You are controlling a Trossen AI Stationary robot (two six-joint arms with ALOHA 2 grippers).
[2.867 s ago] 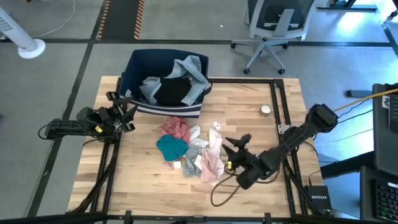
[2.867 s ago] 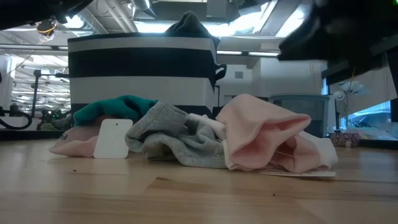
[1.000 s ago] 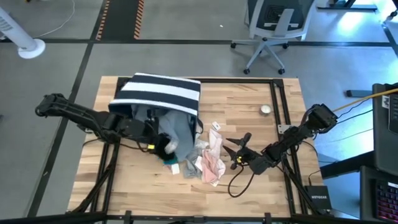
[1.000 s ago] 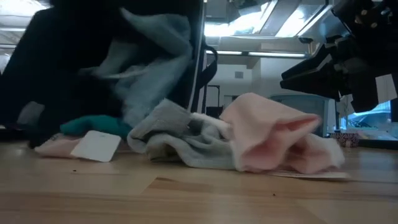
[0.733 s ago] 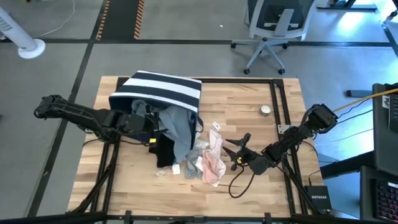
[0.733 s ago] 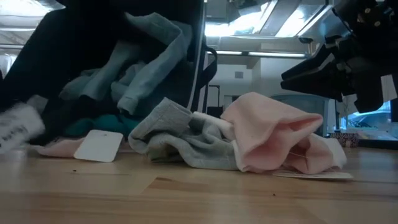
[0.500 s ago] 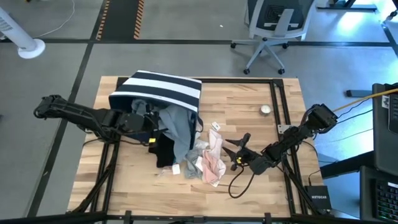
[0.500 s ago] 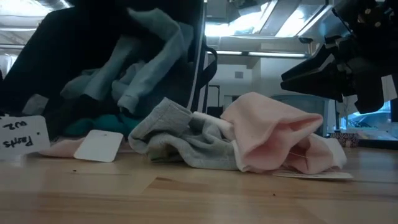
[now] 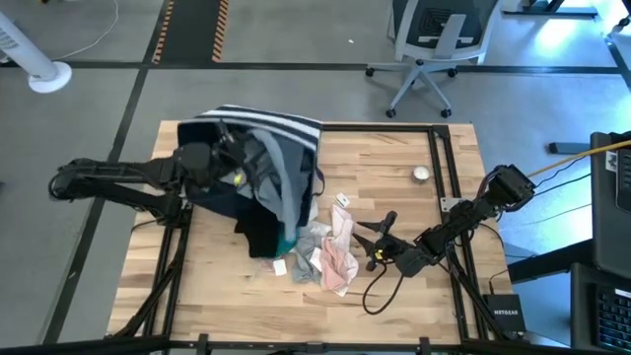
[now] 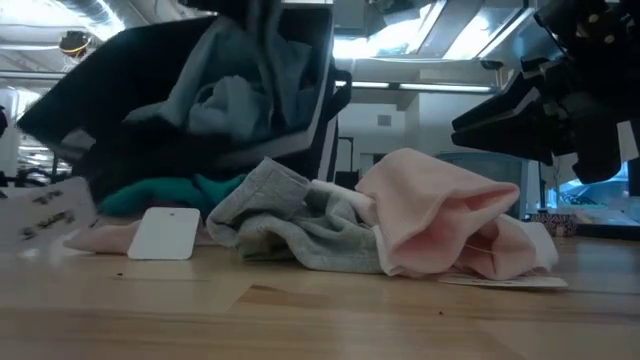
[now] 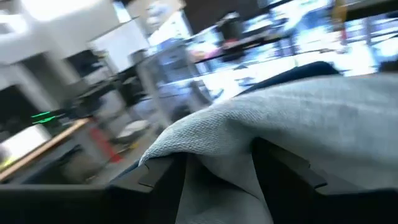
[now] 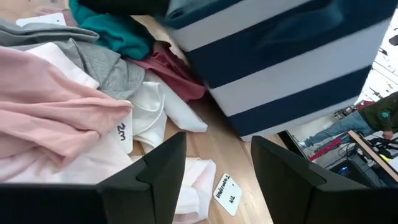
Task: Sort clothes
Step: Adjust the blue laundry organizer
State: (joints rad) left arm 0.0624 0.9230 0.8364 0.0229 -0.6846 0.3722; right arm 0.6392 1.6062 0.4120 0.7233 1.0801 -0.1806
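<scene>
On the table [image 9: 414, 143], the landmark is the navy bin with white stripes [image 9: 286, 130], tipped over so its mouth faces the pile of clothes. The left gripper [image 9: 229, 166] sits at the bin's rim; its wrist view shows pale denim draped across its 2 fingers, which stand part open, well apart, though the exact hold is hard to read. Spilling from the bin's mouth is the pale blue-grey denim piece [image 9: 278, 187], with a black piece [image 9: 258, 232] hanging below it onto the wood. Judged from this, the step in hand is emptying the bin, and doing it well means lifting the bin's closed end higher and drawing it away from the pile, so the denim slides free instead of bunching at the rim. Just beyond the bin's mouth lie the smaller pieces: a pink garment [image 10: 440, 225], a grey one [image 10: 285, 225], a teal one [image 12: 115, 28], a dark red one [image 12: 177, 78] and a white one [image 12: 158, 112], several carrying paper tags [image 10: 165, 233]. The right gripper [image 9: 370, 242] waits beside the pink garment on the side away from the bin, its jaws parted and holding nothing; it should stay clear until the bin is set down.
</scene>
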